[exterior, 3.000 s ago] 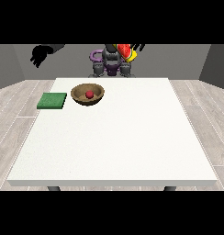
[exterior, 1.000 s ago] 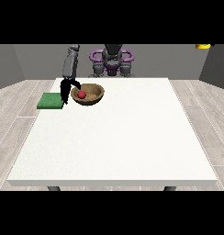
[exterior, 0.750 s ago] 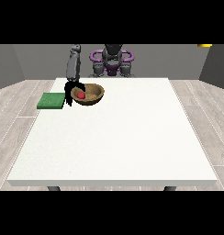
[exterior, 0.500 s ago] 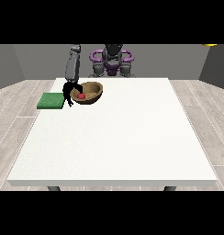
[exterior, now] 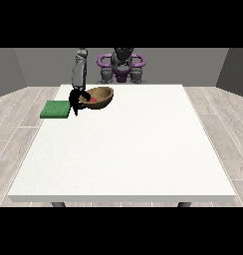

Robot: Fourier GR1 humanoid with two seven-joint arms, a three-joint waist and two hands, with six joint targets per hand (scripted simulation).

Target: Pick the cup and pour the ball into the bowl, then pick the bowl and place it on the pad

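Note:
A brown wooden bowl (exterior: 101, 97) is at the table's far left, tilted so that its near-left rim dips and its right side is raised. A red ball (exterior: 93, 99) lies inside it. The hand at the view's left (exterior: 75, 101) hangs from a grey forearm and grips the bowl's left rim, thumb inside and fingers outside. A flat green pad (exterior: 56, 109) lies on the table just left of that hand. No cup is in view. The hand at the view's right does not show.
The white table (exterior: 128, 149) stretches towards the camera. The robot's torso (exterior: 121, 64) with purple rings stands behind the far edge. Grey plank floor surrounds the table.
The hand at the view's left has closed on the bowl's left rim, and the bowl has tipped and lifted slightly. The yellow thing at the top right has gone out of view.

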